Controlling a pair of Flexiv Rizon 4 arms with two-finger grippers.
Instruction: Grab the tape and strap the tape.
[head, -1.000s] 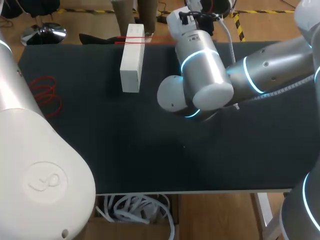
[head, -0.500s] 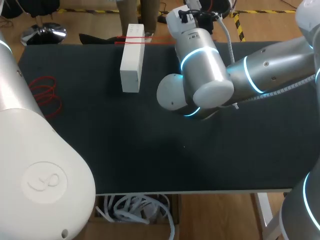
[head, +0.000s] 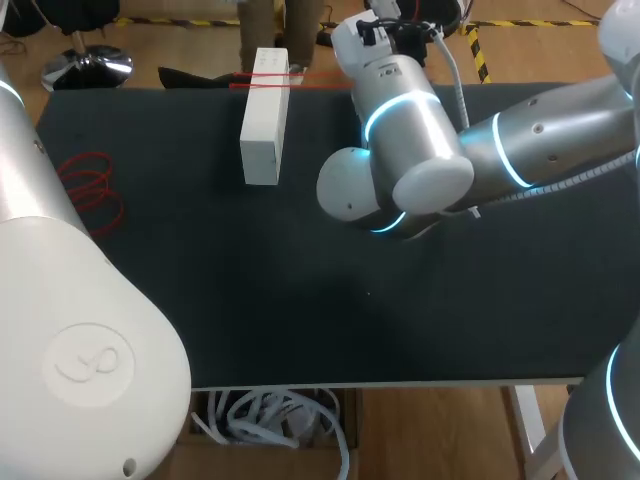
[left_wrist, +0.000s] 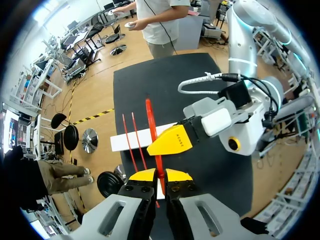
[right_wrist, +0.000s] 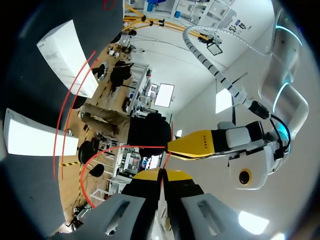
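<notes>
A white box (head: 263, 115) lies near the table's far edge, with red tape (head: 270, 78) wrapped around its far end and strands running off to the right. My right arm (head: 410, 150) reaches over the middle and both grippers are out of frame in the head view. In the left wrist view my left gripper (left_wrist: 159, 175) is shut on the red tape (left_wrist: 149, 120). The right gripper (left_wrist: 167, 144) sits just ahead of it on the same strand, above the box (left_wrist: 132, 141). In the right wrist view my right gripper (right_wrist: 161, 175) is shut on the tape (right_wrist: 135, 146), with the left gripper (right_wrist: 197, 143) close beside it.
Loose red tape loops (head: 90, 185) lie on the dark table (head: 250, 300) at the left side. My left arm's large white body (head: 80, 330) covers the near left corner.
My right arm has edged slightly to the right. The box, the tape and both grips look the same.
</notes>
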